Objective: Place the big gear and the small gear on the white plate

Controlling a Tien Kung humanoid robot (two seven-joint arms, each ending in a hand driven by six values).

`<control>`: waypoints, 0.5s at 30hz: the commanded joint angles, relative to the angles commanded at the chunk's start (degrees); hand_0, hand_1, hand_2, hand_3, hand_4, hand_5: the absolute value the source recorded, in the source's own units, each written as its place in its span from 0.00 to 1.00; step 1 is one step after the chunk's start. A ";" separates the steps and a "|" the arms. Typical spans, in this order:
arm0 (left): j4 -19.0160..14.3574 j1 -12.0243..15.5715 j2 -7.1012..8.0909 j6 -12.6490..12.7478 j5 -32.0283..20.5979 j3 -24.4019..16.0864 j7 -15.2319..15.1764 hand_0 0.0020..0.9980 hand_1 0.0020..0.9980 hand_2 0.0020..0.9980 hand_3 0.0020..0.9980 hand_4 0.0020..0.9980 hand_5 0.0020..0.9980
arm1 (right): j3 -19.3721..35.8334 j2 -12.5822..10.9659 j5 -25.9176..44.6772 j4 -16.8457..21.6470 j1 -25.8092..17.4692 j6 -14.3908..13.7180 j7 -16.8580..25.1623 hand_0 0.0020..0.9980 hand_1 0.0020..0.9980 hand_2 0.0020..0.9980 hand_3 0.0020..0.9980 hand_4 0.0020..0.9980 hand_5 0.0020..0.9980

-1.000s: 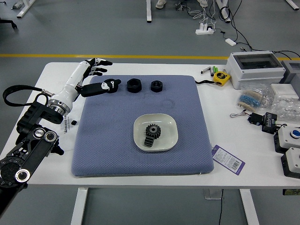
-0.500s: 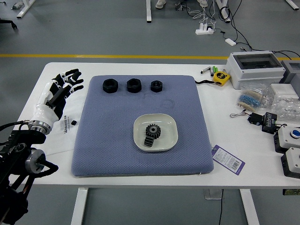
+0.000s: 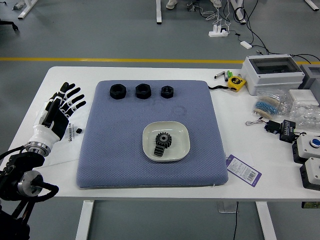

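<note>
Head view: Two black gears sit in one white plate (image 3: 180, 150) on a blue mat (image 3: 115, 165), the upper gear (image 3: 163, 138) lying face up near the center, the lower gear (image 3: 159, 150) close by on its seven o'clock side. Three black hexagonal pieces (image 3: 143, 91) line the mat's far edge, from between ten and eleven to twelve o'clock of the plate. One yellow tape measure (image 3: 236, 83) rests toward two o'clock, one purple-and-white tag (image 3: 243, 170) toward four. The robot's left hand (image 3: 62, 108), fingers fanned apart, hovers near ten.
</note>
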 joint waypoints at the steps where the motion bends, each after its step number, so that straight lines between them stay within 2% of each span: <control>1: -0.08 0.20 0.06 -0.14 0.52 -0.18 0.00 0.69 0.67 0.71 0.70 0.94 0.54 | -0.01 0.01 0.02 0.00 -0.02 0.00 0.00 0.65 0.65 0.73 0.58 0.84 0.68; 9: -1.23 1.58 0.52 -3.15 10.50 -2.92 1.34 0.70 0.67 0.72 0.71 0.94 0.56 | -0.22 0.02 0.36 -0.01 0.05 0.11 0.07 0.65 0.65 0.73 0.58 0.84 0.68; 15: -1.73 2.87 0.46 -4.24 14.94 -4.60 2.54 0.71 0.68 0.72 0.71 0.94 0.56 | -0.48 0.02 0.87 -0.04 0.18 0.13 0.19 0.65 0.65 0.73 0.58 0.84 0.68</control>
